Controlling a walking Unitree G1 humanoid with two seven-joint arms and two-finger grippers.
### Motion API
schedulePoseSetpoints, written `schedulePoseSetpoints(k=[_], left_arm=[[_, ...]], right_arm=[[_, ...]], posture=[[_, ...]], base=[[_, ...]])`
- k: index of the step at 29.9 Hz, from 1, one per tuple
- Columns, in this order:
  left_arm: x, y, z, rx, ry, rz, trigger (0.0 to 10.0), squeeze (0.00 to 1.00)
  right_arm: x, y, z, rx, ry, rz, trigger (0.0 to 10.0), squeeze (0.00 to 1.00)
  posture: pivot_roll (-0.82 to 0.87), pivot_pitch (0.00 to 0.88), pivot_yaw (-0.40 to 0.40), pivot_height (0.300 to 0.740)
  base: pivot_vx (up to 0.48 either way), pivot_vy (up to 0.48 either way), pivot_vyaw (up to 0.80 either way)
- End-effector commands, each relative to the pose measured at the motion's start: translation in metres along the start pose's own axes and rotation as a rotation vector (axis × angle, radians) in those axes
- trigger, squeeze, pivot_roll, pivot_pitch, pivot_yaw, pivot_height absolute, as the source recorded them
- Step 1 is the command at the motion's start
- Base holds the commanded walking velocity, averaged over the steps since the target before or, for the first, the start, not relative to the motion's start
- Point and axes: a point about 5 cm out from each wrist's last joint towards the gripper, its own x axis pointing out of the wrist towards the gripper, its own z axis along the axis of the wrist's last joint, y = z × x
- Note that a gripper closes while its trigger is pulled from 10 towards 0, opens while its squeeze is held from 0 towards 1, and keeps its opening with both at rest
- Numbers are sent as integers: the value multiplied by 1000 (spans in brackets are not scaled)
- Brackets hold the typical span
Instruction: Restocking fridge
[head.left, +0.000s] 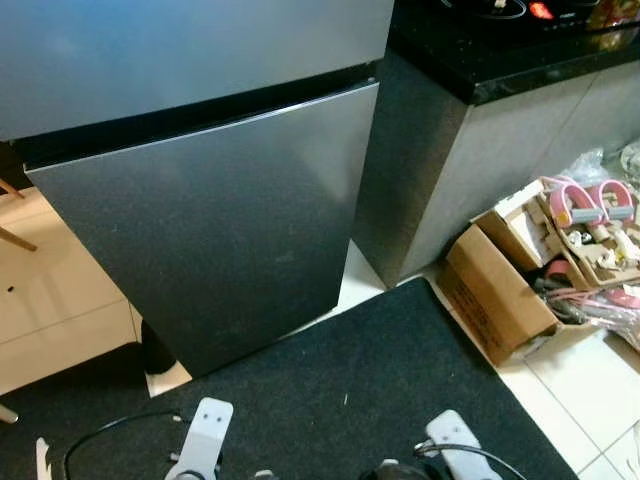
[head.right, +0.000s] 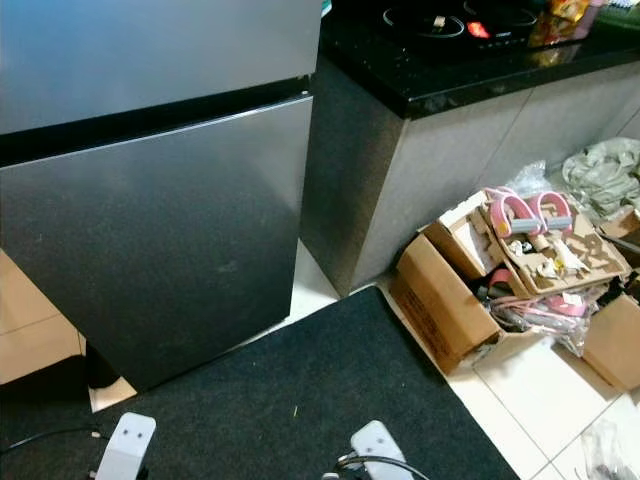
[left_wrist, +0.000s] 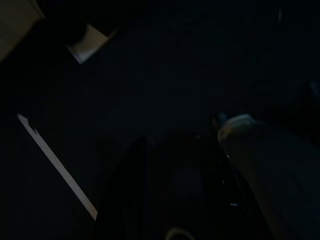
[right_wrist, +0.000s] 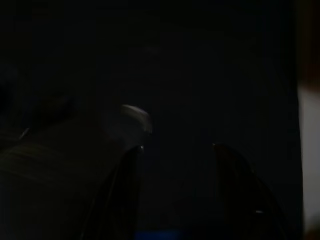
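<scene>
The grey steel fridge (head.left: 215, 215) stands straight ahead with both doors closed; a black gap (head.left: 200, 112) separates the upper door from the lower one. My two silver arms hang low over the black mat, the left arm (head.left: 205, 435) and the right arm (head.left: 455, 442) at the bottom edge. In the dark left wrist view my left gripper (left_wrist: 172, 141) points down at the mat, fingers apart with nothing between them. My right gripper (right_wrist: 177, 146) in the right wrist view is likewise open and holds nothing.
A black-topped counter (head.right: 470, 70) with a hob adjoins the fridge on the right. An open cardboard box (head.right: 470, 290) of clutter and bags sits on the tiled floor at the right. The black mat (head.left: 340, 390) lies underfoot; tiled floor (head.left: 60, 300) is at the left.
</scene>
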Motion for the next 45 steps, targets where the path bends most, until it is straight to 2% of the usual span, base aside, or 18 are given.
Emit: schedulePoseSetpoints(k=[1, 4, 6, 13, 16, 21, 32, 45], left_arm=[[-4, -10, -15, 0, 53, -34, 10000, 0], [-5, -9, -17, -3, 56, -42, 10000, 0], [-5, -9, -17, -5, 58, -44, 10000, 0], [-5, -7, -19, -6, 68, -46, 10000, 0], [-6, -5, -26, 15, 103, -41, 10000, 0], [-8, -5, -32, 31, 129, -42, 10000, 0], [-12, -6, -43, 37, 179, -38, 10000, 0], [-13, -6, -46, 42, 193, -36, 10000, 0]], right_arm=[[-3, -14, -11, 189, 40, -111, 10000, 0], [-3, -21, -6, 237, 17, -138, 10000, 0], [-3, -21, -5, 238, 13, -140, 10000, 0], [-2, -22, -4, 209, 11, -135, 10000, 0], [-2, -20, -7, 132, 45, -132, 10000, 0], [-4, -19, -14, 66, 90, -150, 10000, 0], [-5, -17, -21, 65, 108, -153, 10000, 0], [-4, -16, -19, 62, 103, -156, 10000, 0]], posture=[[-65, 74, -57, 740], [-63, 73, -55, 740], [-63, 73, -55, 740], [-61, 70, -55, 740], [-61, 71, -57, 740], [-63, 73, -59, 740], [-61, 80, -58, 740], [-61, 81, -57, 740]], base=[[0, 0, 0], [0, 0, 0], [0, 0, 0], [0, 0, 0], [0, 0, 163], [0, 0, 629], [0, 0, 752], [0, 0, 776]])
